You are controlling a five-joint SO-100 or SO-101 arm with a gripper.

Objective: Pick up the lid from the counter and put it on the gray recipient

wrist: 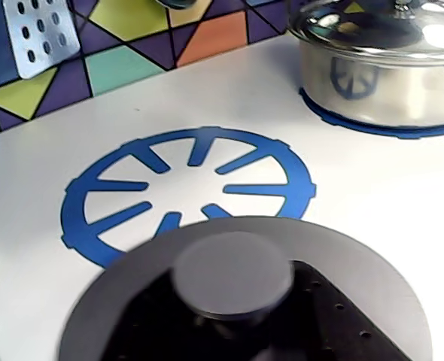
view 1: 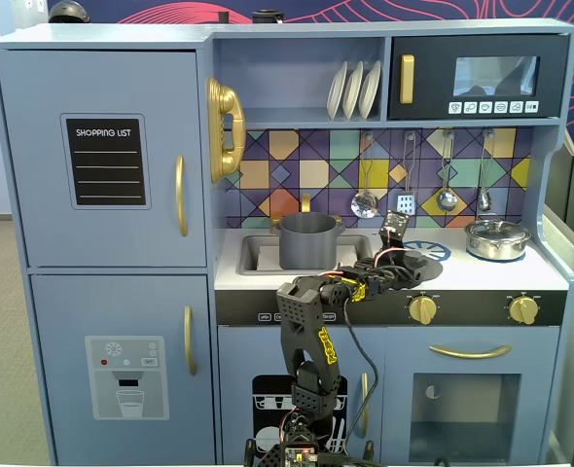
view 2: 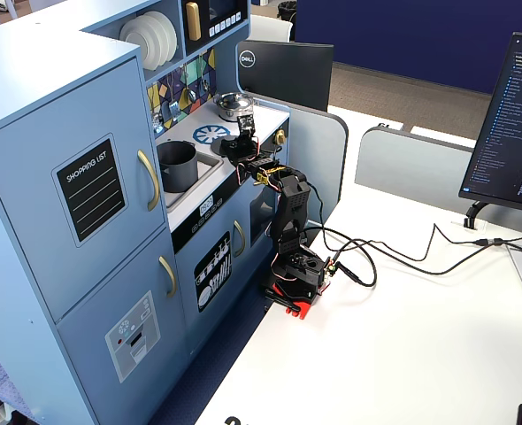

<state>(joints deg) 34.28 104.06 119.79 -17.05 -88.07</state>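
Plainly, the setting is a pale-blue toy kitchen (view 1: 102, 156) standing against a white desk (view 2: 403, 345) in an office, a monitor (view 2: 509, 115) at the desk's three o'clock edge in a fixed view. On the white counter (wrist: 372, 195) is a blue-printed burner ring (wrist: 188, 188); at its two o'clock stands a shiny steel pot (wrist: 380, 75) on a second ring. The lid (wrist: 357, 278), a dark-gray disc with a round knob, lies over the burner's six o'clock rim in the wrist view. The gripper (view 1: 396, 255) is down at the lid; how far its jaws are apart I cannot tell. The gray recipient (view 1: 308, 241) sits in the sink (view 1: 258, 255), at nine o'clock from the lid, uncovered.
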